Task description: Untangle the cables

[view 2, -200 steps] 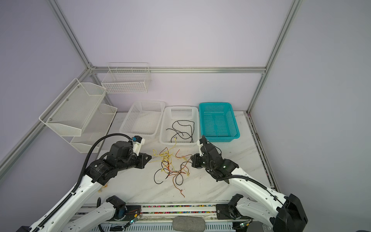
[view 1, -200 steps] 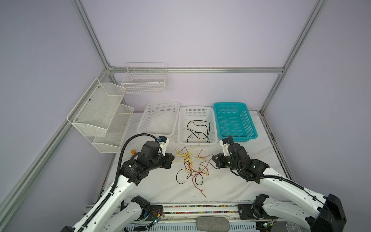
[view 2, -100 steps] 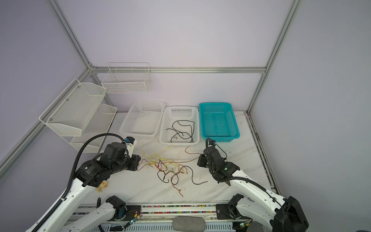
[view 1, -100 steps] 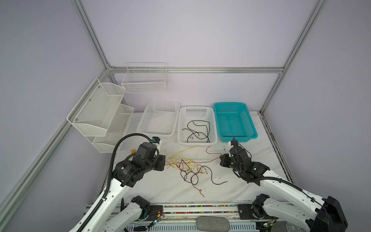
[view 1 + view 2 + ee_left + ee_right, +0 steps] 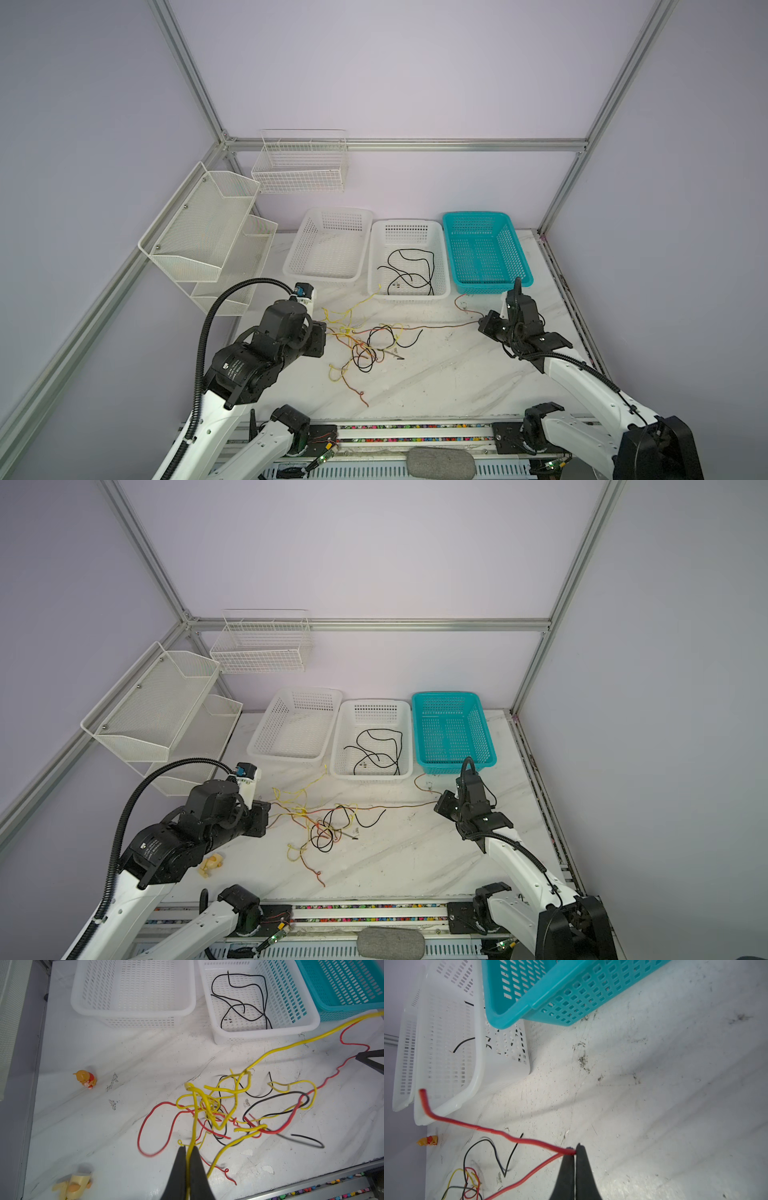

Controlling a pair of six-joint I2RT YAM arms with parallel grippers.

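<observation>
A: Where are the cables (image 5: 365,345) at this moment?
B: Most of them lie in one knot on the marble table (image 5: 457,382), in front of the baskets: yellow, red and black ones, crossing each other many times. Only a few black cables (image 5: 406,274) are sorted, inside the middle white basket (image 5: 409,296).
A: And the other baskets?
B: I see nothing in the left white basket (image 5: 320,277) and nothing in the teal basket (image 5: 494,286).
A: What do the grippers do?
B: The left gripper (image 5: 188,1151) is clenched on a yellow cable (image 5: 194,1118) that goes into the knot. The right gripper (image 5: 575,1150) is clenched on a red cable (image 5: 500,1133), a little before its end. This cable runs stretched from the knot to it, near the teal basket.
A: So how far is the task?
B: I judge it is at an early part. The red one seems almost free, but the yellow ones and the rest are not yet separated.
</observation>
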